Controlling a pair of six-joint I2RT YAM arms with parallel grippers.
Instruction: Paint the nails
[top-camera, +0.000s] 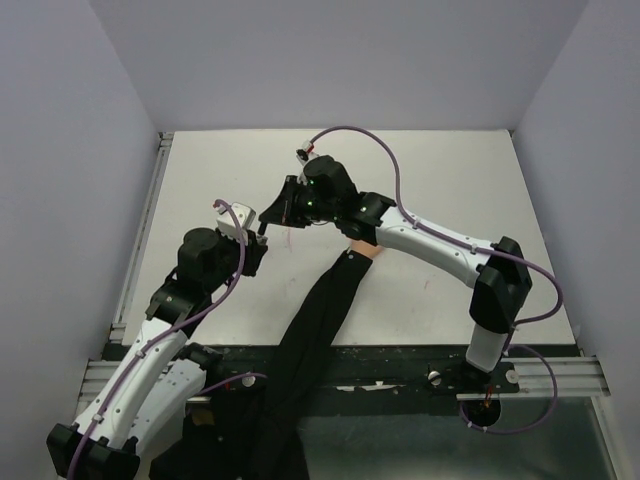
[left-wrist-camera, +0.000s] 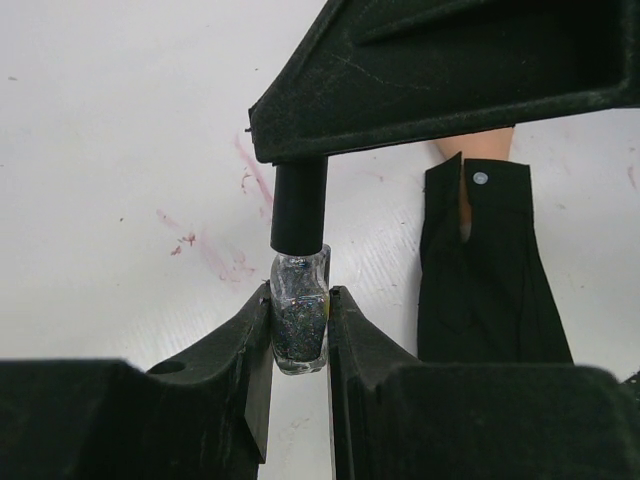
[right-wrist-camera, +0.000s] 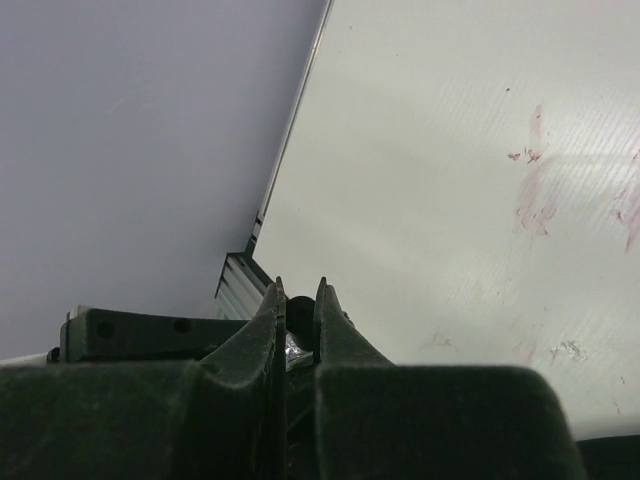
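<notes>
Uncapping is looking like the step in hand. Left gripper (left-wrist-camera: 299, 300) is clamping narrow on the glass body of the bottle (left-wrist-camera: 298, 330). Right gripper (right-wrist-camera: 298, 298) is pinching the black cap (left-wrist-camera: 299, 205) from above, jaws nearly together. Both are hanging over the table (top-camera: 450, 170), a bit left of its middle.

Doing it well, my read:
- left is needing to hold firm and keep the bottle upright, with no give while the cap is turning
- right should be twisting about the cap's own axis, then lifting straight up so the brush is clearing the neck without dragging
- wiping excess on the neck before travelling

Nails are not showing in any view. Fake hand (left-wrist-camera: 482, 148) is lying near the table's middle, just right of the bottle, with only a peach patch at the wrist peeking out. Its black sleeve (top-camera: 310, 330) is running back over the near edge.

In the way:
- the right arm itself is covering the fingers in the top view, so it will be needing to re-aim before brushing
- purple cable (top-camera: 392, 175) is looping over that arm
- pink stains (left-wrist-camera: 250, 175) are marking the table under the bottle, hinting at drips
</notes>
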